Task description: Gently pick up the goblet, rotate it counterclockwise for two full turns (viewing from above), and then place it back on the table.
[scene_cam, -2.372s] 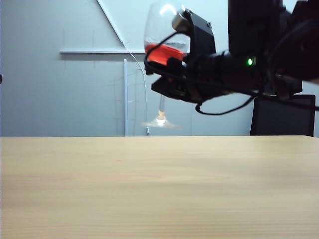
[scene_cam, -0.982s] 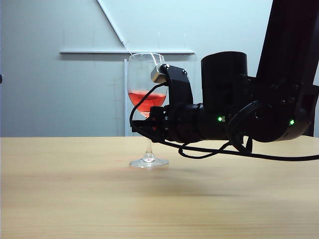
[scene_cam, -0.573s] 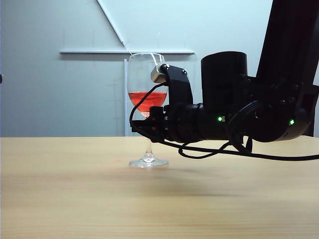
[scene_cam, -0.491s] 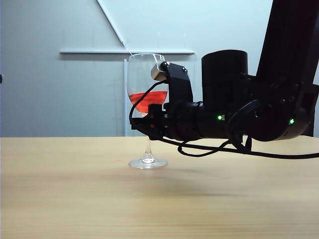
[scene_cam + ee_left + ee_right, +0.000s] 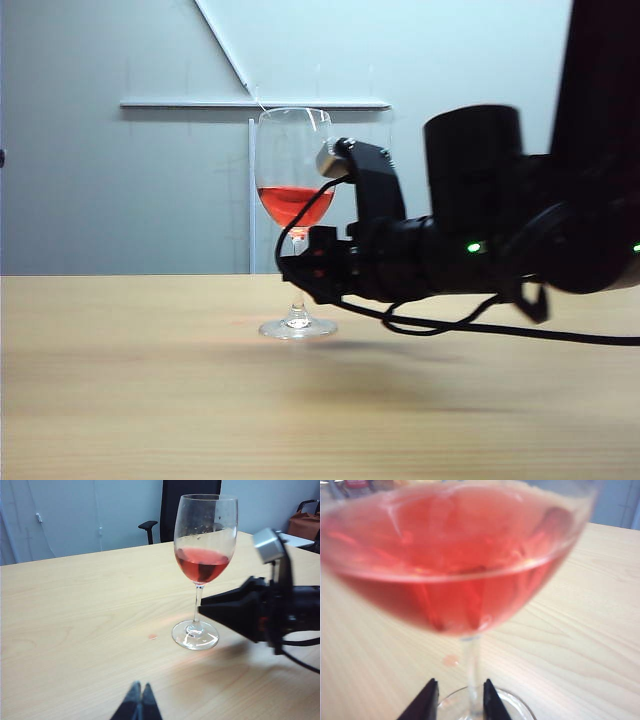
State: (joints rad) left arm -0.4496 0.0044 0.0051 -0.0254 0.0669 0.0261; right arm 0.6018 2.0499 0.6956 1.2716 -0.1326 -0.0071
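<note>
The goblet (image 5: 295, 200) stands upright on the light-wood table (image 5: 150, 380), red liquid in its bowl, foot flat on the wood. My right gripper (image 5: 292, 268) reaches in level from the right at stem height. In the right wrist view its fingertips (image 5: 434, 682) stand apart on either side of the thin stem, open, under the goblet (image 5: 450, 570). The left wrist view shows the goblet (image 5: 204, 555) and the right gripper (image 5: 205, 611) beside its stem. My left gripper (image 5: 140, 685) is shut, empty, well short of the glass.
A black cable (image 5: 450, 325) hangs under the right arm just above the table. Behind the table's far edge stand a black chair (image 5: 187, 500) and a brown bag (image 5: 305, 525). A grey wall with a white rail (image 5: 250, 104) lies behind.
The goblet, held aloft earlier, came down onto the table. Since then the right gripper's jaws have opened off the stem and the arm has drawn slightly back to the right.
</note>
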